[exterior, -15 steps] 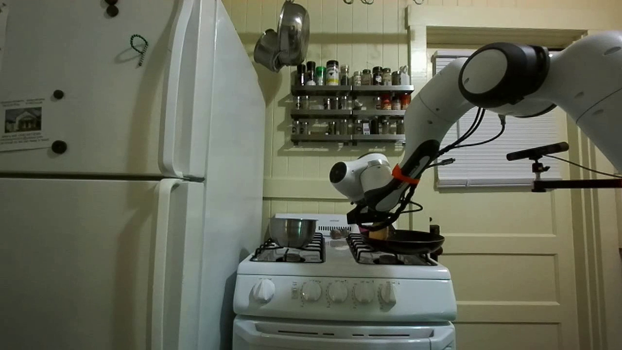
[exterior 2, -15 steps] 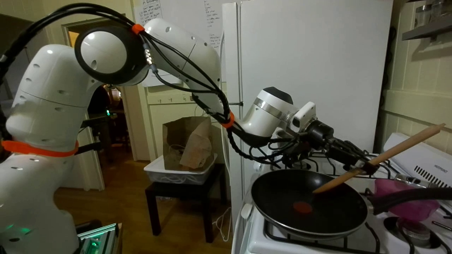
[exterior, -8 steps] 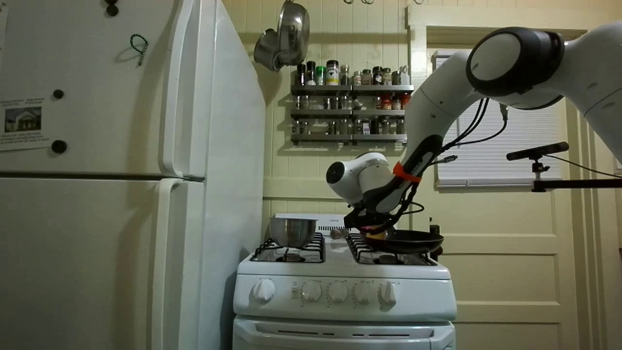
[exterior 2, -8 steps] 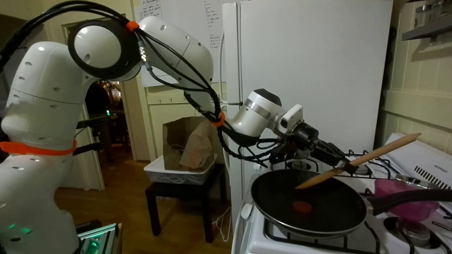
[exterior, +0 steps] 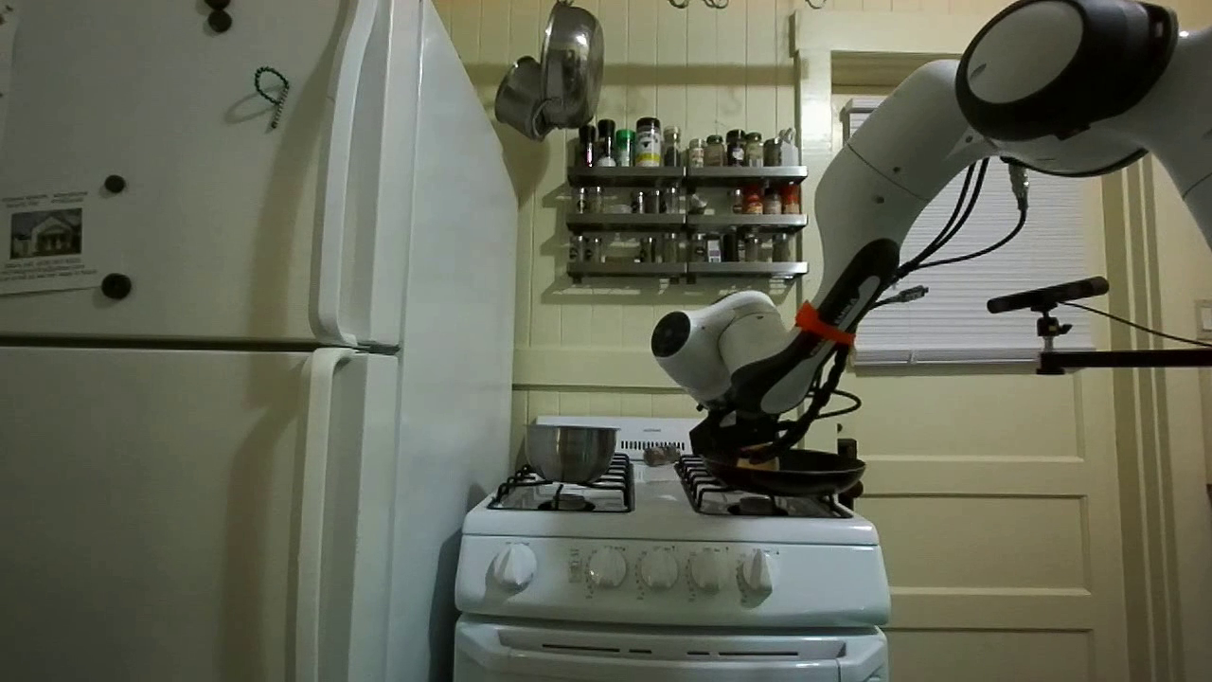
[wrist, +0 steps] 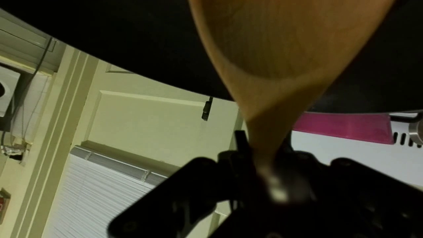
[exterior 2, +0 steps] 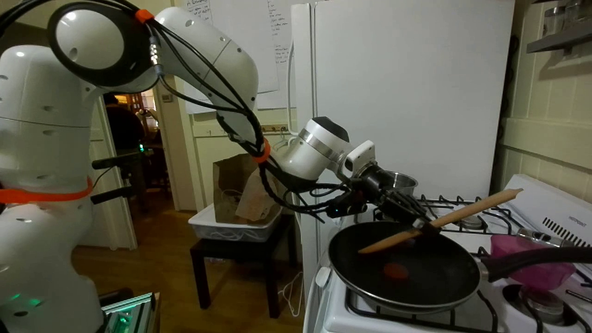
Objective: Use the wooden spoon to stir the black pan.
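The black pan (exterior 2: 434, 282) sits on the front burner of the stove, with a red spot in its middle; it also shows in an exterior view (exterior: 810, 474) and as a dark surface in the wrist view (wrist: 132, 43). My gripper (exterior 2: 426, 226) is shut on the wooden spoon (exterior 2: 476, 208) partway along its length, over the pan's far side. The spoon slants: its handle end points up to the right, its head down into the pan. In the wrist view the spoon's bowl (wrist: 284, 43) is large, and its neck runs between my fingers. Whether the head touches the pan is hard to tell.
A steel pot (exterior: 571, 453) stands on another burner. A pink bowl (exterior 2: 532, 266) sits behind the pan handle (exterior 2: 541, 261). The white fridge (exterior 2: 411, 92) is beside the stove. A paper bag (exterior 2: 236, 189) in a white bin stands on a small black table.
My gripper and the spoon have moved to the left over the pan and slightly lower in an exterior view. The spoon's head went from the right part to the left part. The pan has not moved.
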Robot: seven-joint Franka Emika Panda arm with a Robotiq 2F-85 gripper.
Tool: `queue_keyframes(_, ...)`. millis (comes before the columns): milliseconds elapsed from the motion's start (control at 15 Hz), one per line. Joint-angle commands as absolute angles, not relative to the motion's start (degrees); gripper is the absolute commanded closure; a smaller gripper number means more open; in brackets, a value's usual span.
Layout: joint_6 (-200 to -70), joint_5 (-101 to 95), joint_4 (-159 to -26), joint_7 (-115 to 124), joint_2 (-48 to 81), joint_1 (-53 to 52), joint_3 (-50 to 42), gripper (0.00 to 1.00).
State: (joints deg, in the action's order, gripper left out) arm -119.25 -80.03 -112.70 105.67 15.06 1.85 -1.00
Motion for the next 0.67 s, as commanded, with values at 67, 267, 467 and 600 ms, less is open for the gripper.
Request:
queue_keyframes(67, -114.33, -78.13, -121.33, 107.11, 8.01, 1.44, -1.29, 0.95)
queue_keyframes(267, -110.91, -77.86, -123.69, 107.03, 5.43, 2.06, -1.89, 0.95)
queue_keyframes(467, -108.37, -78.27, -123.45, 107.45, 4.54, 2.86, -2.72, 0.95)
queue_keyframes(600, -107.71, -78.84, -122.27, 107.49, 4.92, 3.47, -3.41, 0.95)
